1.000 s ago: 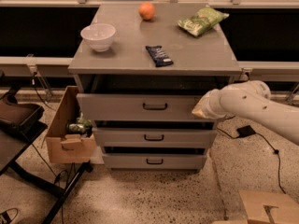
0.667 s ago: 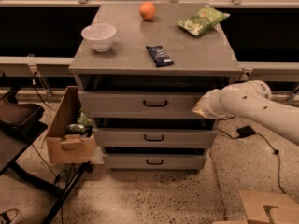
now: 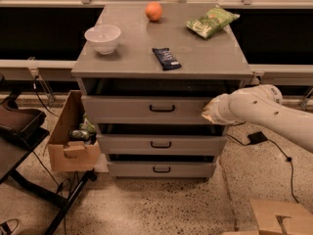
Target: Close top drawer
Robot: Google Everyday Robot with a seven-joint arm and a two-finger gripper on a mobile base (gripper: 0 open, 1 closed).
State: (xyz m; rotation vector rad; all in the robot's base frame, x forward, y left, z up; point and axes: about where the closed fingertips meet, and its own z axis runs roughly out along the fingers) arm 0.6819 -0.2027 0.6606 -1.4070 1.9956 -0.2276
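The top drawer is the wide grey uppermost one of the cabinet's three, with a small black loop handle mid-front. It stands slightly pulled out, with a dark gap under the cabinet top. My white arm comes in from the right and the gripper is at the right end of the drawer front, against it.
On the cabinet top are a white bowl, an orange, a green snack bag and a dark bar. A cardboard box stands left of the cabinet, another box lower right, a black cable on the floor.
The drawer front has moved a little inward toward the cabinet, but the arm has hardly moved.
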